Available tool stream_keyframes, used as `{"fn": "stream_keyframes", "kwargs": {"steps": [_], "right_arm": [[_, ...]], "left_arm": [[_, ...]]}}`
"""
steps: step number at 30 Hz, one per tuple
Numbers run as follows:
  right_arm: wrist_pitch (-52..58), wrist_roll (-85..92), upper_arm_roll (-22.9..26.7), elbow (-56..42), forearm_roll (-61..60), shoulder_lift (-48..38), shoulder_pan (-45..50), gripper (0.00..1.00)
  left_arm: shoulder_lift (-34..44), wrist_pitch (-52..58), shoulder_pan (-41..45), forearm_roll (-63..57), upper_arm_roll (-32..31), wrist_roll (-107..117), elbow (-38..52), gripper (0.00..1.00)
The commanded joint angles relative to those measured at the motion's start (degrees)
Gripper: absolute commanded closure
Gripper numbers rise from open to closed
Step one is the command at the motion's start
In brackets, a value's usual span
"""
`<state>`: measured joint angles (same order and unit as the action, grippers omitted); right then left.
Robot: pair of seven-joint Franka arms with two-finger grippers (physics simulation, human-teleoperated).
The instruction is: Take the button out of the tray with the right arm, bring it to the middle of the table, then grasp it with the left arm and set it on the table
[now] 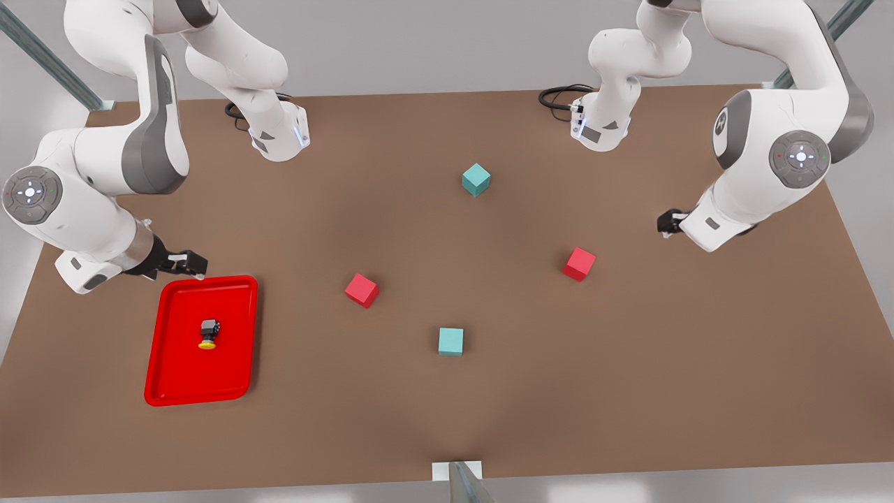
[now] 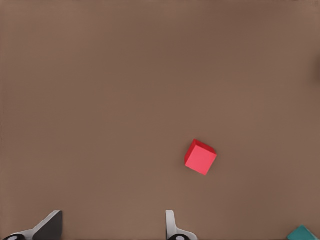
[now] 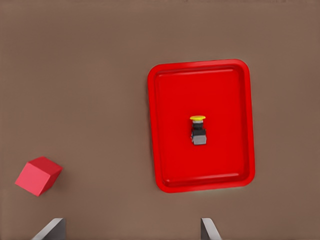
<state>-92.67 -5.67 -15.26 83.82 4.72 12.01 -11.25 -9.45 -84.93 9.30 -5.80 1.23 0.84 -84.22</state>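
From the front view I see the button (image 1: 208, 334) lying on its side in the tray (image 1: 172, 381), nearest me. I count two red cubes and two teal cubes on the table (image 1: 628, 391). The right gripper (image 1: 187, 263) hovers by the tray's far rim, the left gripper (image 1: 669, 222) opposite, both wide open and empty, fingertips cropped in the wrist views.

White arms, grey joints – black jaws
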Motion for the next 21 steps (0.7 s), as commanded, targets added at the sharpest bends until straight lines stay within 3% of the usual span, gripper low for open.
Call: {"fn": "stream_keyframes", "kwargs": {"steps": [1, 8, 10, 13, 16, 21], "right_arm": [[-0.67, -1.0, -0.03, 0.03, 0.2, -0.06, 0.17, 0.0], [-1.55, 1.8, 0.06, 0.64, 2.84, 17.25, -4.66, 0.0], [-7.08, 1.8, 0.06, 4.68, 3.11, 17.78, -5.01, 0.0], [-25.01, 2.06, -0.21, 18.13, 7.76, 15.06, -6.59, 0.0], [-33.71, 10.41, -0.21, 17.7, 8.03, 16.02, -9.93, 0.0], [-38.02, 16.74, -0.03, 15.94, 7.5, 20.59, -10.9, 0.0]], "left_arm": [[0.04, -2.7, 0.01, -0.62, 0.0, 0.3, 0.02, 0.0], [-0.75, -2.44, 0.01, -0.62, 0.0, 0.3, 0.02, 0.0], [-0.75, -2.26, 0.01, -0.62, 0.0, 0.39, 0.02, 0.0], [-0.75, -1.82, 0.1, -0.62, 0.0, 0.3, 0.02, 0.0], [-0.75, -1.73, 0.1, -0.62, 0.0, 0.3, -0.07, 0.0], [-0.75, -1.65, 0.1, -0.62, 0.0, 0.39, -0.07, 0.0]]}}
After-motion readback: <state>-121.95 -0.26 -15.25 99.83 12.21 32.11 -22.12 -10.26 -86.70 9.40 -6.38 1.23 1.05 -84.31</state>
